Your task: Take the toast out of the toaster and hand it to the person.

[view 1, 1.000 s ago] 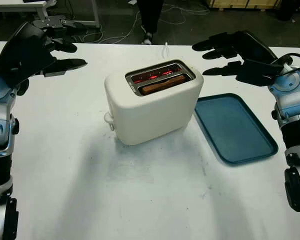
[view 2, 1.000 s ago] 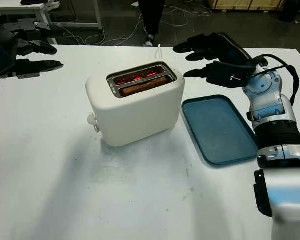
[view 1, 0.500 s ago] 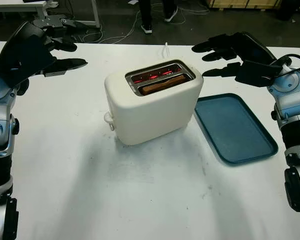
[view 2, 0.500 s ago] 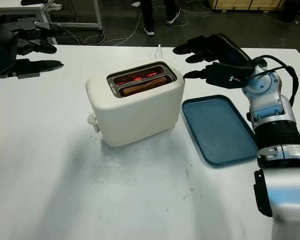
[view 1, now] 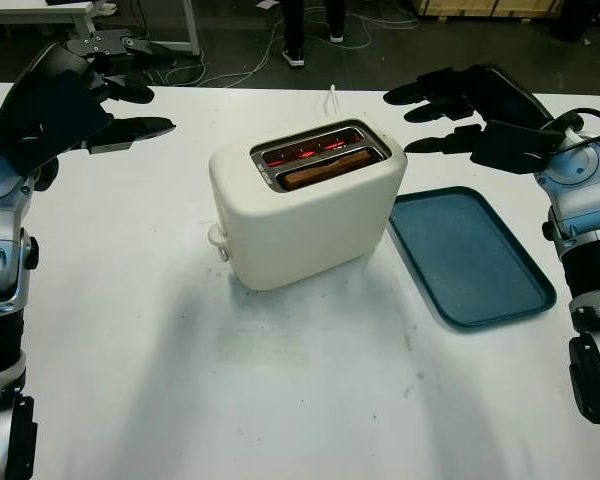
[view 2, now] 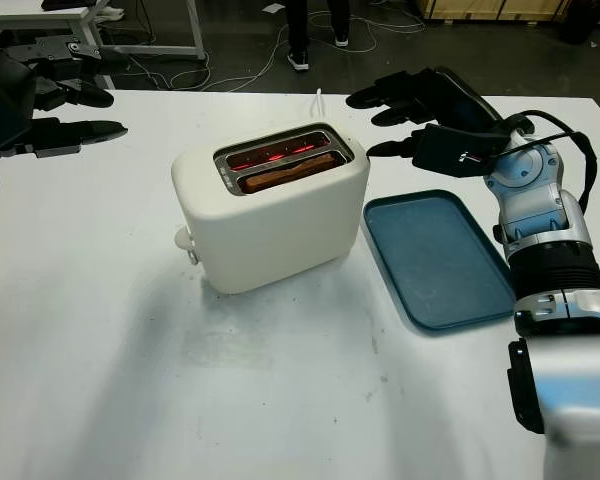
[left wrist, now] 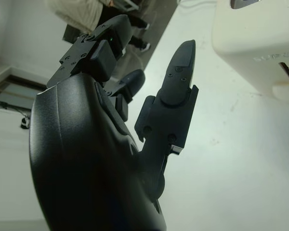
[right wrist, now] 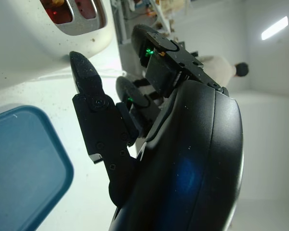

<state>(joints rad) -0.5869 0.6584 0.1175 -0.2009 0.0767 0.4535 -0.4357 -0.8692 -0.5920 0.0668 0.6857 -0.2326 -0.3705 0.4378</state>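
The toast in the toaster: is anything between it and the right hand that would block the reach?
Nothing visible blocks it. The right hand is open in the air beside the toaster, above the table's far side. The toast sits low in the near slot, its top edge exposed from above. The blue tray lies lower, beside the toaster.
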